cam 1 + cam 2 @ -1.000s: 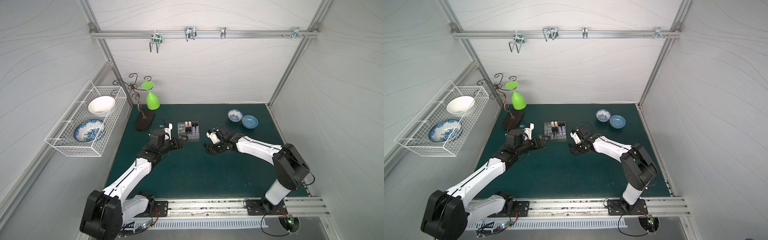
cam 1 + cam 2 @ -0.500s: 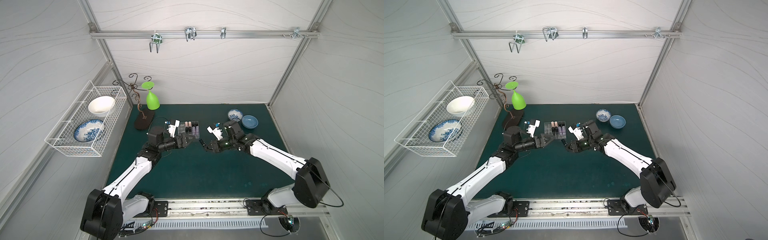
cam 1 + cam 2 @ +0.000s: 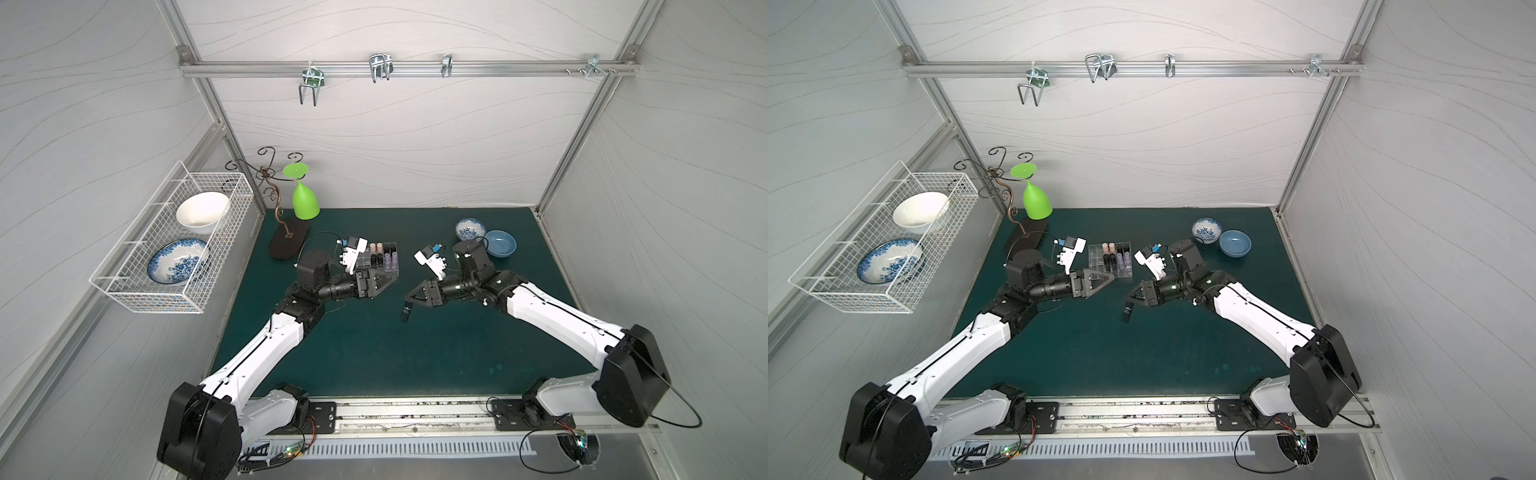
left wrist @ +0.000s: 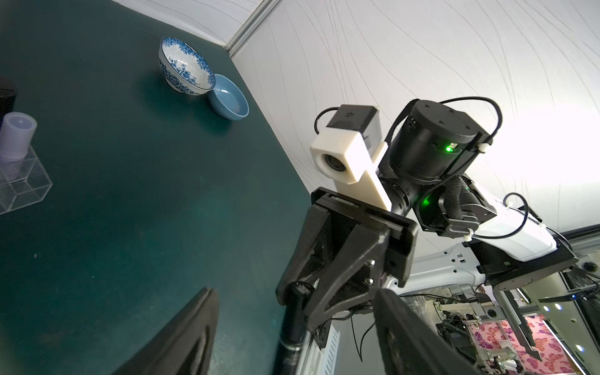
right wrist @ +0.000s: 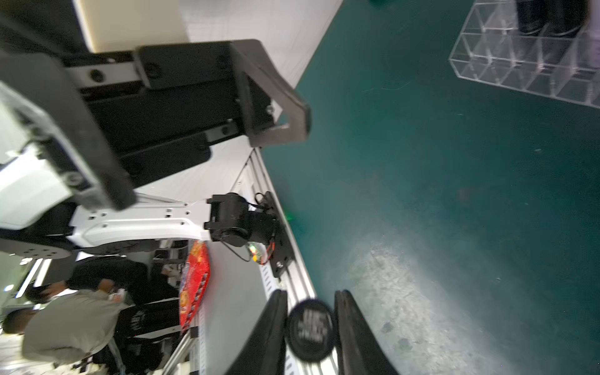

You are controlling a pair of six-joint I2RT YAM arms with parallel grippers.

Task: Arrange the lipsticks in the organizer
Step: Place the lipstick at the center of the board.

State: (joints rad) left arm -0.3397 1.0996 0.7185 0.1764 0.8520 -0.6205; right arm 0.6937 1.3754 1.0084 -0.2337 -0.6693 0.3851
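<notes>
In both top views the black lipstick is being held clamped in the right gripper, hanging end-down. The right arm is being seen stretched out flatter than a second ago. The left gripper, jaws apart, is being reached further toward the middle, in front of the organizer. Other lipsticks are being kept upright in its cells. In the left wrist view, the held tube is being framed between the spread fingers, and a lilac lipstick is being shown in a corner cell. In the right wrist view, the tube's round end is being pinched between both pads. The pale lettering on it is being blurred beyond reading.
</notes>
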